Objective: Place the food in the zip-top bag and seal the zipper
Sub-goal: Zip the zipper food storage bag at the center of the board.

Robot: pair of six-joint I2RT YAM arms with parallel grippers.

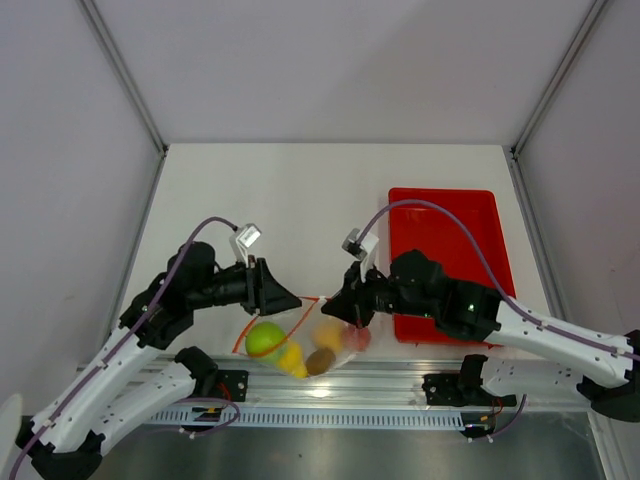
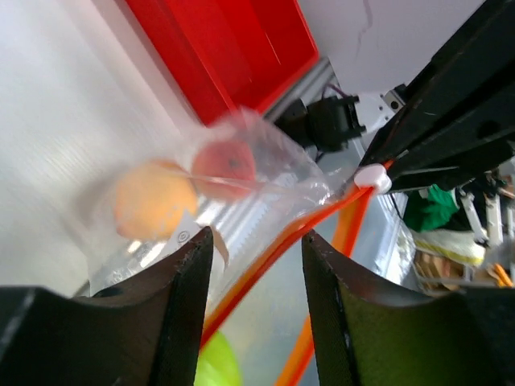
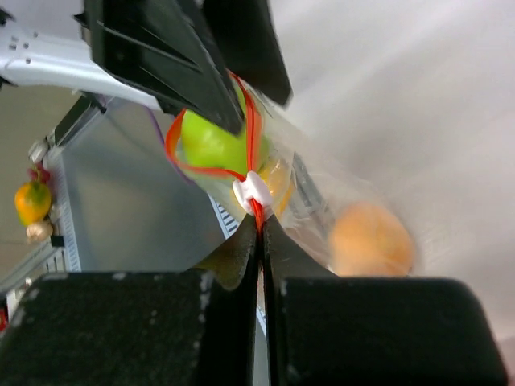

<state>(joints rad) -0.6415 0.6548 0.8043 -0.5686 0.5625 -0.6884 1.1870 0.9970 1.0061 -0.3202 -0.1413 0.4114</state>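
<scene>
Fruit [image 1: 265,340] is seen inside the zip-top bag [image 2: 273,161]; the zipper [image 2: 326,213] is pinched by the right gripper [image 3: 261,229] beside the white slider [image 3: 251,191], left gripper [image 2: 257,241] spread around it.

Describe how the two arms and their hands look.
Both arms, left arm and right arm, have white lower links and black upper joints. A greyish-purple cable loops over each wrist. The left hand and right hand are black, with flat tapered fingers.
</scene>
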